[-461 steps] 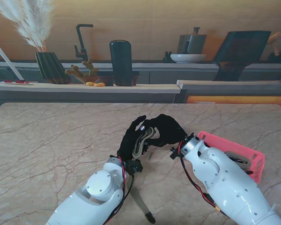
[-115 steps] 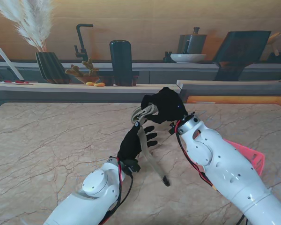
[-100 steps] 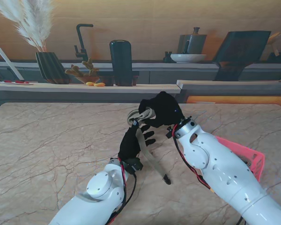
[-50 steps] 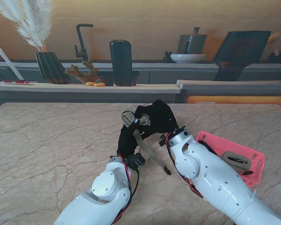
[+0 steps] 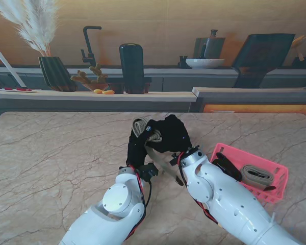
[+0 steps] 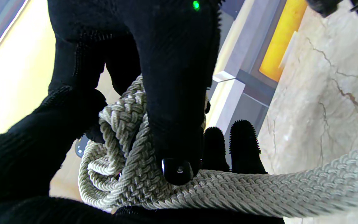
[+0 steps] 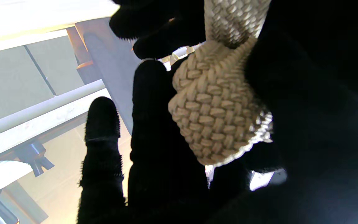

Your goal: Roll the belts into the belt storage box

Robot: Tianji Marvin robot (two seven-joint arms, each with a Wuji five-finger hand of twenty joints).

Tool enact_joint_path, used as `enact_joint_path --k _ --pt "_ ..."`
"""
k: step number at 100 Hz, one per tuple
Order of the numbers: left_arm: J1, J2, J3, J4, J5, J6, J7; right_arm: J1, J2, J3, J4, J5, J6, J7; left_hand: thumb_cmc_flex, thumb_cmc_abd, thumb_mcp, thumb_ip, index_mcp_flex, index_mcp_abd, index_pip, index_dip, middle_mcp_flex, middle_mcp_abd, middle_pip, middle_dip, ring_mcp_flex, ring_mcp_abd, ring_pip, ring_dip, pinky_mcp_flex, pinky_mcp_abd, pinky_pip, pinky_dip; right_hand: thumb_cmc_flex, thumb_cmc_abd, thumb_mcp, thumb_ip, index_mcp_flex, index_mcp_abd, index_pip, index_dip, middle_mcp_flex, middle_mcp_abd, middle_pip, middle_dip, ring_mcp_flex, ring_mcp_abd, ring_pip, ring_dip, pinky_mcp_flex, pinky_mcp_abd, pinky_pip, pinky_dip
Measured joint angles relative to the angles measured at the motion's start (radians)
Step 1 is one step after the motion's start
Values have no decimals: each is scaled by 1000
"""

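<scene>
A beige veined marble table (image 5: 51,153) fronts a kitchen counter. Above table centre, the black-gloved left hand (image 5: 137,150) and black-gloved right hand (image 5: 171,135) both hold the half-rolled braided beige fabric belt (image 5: 141,125). Its loose tail hangs toward 5 o'clock. The pink plastic belt storage box (image 5: 275,186) lies at 4 o'clock, nearer the right hand.

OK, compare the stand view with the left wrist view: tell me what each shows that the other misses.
Only the stand view shows the pink belt storage box, with a rolled belt already in it, on the robot's right of the marble table.

Closer up than the stand view, the left wrist view shows the braided weave of the belt coil and its loose tail running off to one side.

Both show the left robot hand and right robot hand holding the coil.
</scene>
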Motion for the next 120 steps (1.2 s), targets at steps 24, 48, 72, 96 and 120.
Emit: enact_joint_path --k 24,48,72,96,120 --pt "4 8 -8 -1 65 -6 1 8 -6 -22 26 33 -7 -4 131 -12 46 -4 0 -25 -54 2 41 -11 37 -1 94 -24 33 -2 112 -31 11 -19 17 86 -37 -2 -86 39 20 30 -34 23 11 -6 -11 8 10 -16 -27 22 5 -12" --pt "0 13 -8 0 70 10 -2 -6 -7 -18 26 30 -12 12 185 -45 44 -7 1 -61 -65 3 84 -12 67 -1 155 -27 55 -2 172 15 8 -56 30 135 -35 -2 -398 57 -76 71 -86 27 22 6 -51 14 35 -17 -40 23 9 -13" --pt "-6 -1 -7 0 107 50 44 -18 -5 -18 16 3 -40 4 166 -57 38 -7 12 -53 9 29 169 -22 129 30 237 -27 132 32 225 13 134 -55 30 135 -26 -2 -551 -23 -342 -74 -100 46 54 5 -58 18 36 -17 -42 23 9 -13" --pt "-6 -10 -12 -7 110 84 65 -25 11 -7 8 -50 -72 14 254 2 -97 -21 18 -19 194 29 237 -22 180 58 291 -27 192 51 235 33 165 -61 31 137 -26 -2 -532 -67 -292 -75 -119 72 55 3 -61 24 23 -30 -51 23 9 -22" --pt "-6 -9 -22 -19 85 111 36 -73 41 58 -41 -157 -75 5 415 2 -343 -74 31 -6 386 115 427 -21 64 241 419 -19 171 98 355 42 237 -91 -70 217 25 86 -516 -70 -323 -57 -233 87 68 3 -126 -20 33 -18 -93 -2 -20 -22"
